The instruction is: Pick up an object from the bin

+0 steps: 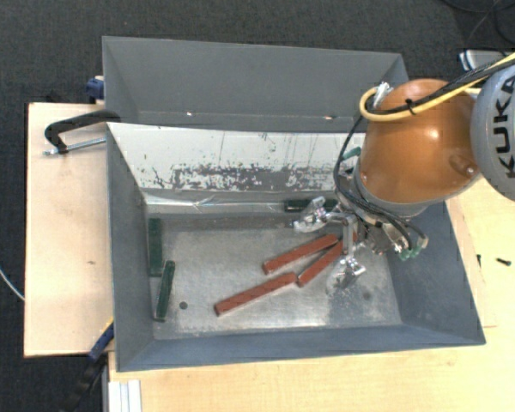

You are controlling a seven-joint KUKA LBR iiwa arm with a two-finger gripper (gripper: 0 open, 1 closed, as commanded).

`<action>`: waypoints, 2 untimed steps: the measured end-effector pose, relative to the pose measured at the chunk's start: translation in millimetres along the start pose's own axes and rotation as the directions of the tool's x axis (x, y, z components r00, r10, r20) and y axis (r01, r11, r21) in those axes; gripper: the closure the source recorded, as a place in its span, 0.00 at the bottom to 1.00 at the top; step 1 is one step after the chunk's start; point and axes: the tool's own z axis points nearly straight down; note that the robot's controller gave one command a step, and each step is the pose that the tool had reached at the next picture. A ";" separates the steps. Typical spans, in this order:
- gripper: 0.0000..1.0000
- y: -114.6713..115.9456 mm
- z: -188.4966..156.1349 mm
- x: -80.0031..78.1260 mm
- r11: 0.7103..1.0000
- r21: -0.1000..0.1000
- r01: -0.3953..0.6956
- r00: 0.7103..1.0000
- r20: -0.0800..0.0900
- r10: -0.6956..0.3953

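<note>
My gripper [330, 248] is low in the right half of the bin, open. One metal fingertip [310, 221] is toward the back wall and the other [349, 275] toward the front. Between them lie the right ends of two red-brown flat sticks: the upper stick [299, 255] and a shorter one [319, 269] just below it. Neither stick is visibly lifted off the floor. A longer red-brown stick [256, 296] continues from them toward the front left, its near end touching the shorter one.
Two dark green sticks [155, 247] [164, 290] lie along the left wall. A small dark speck [183, 306] sits on the floor near them. The arm's orange cover and cables hang over the bin's right rear corner.
</note>
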 end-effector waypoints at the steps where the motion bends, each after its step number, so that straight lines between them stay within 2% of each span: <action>1: 0.00 -20.3 53.3 -11.8 0.998 0.003 0.057 0.998 0.004 -0.057; 2: 1.00 -16.4 122.2 -7.4 0.997 0.002 0.077 0.997 -0.001 -0.077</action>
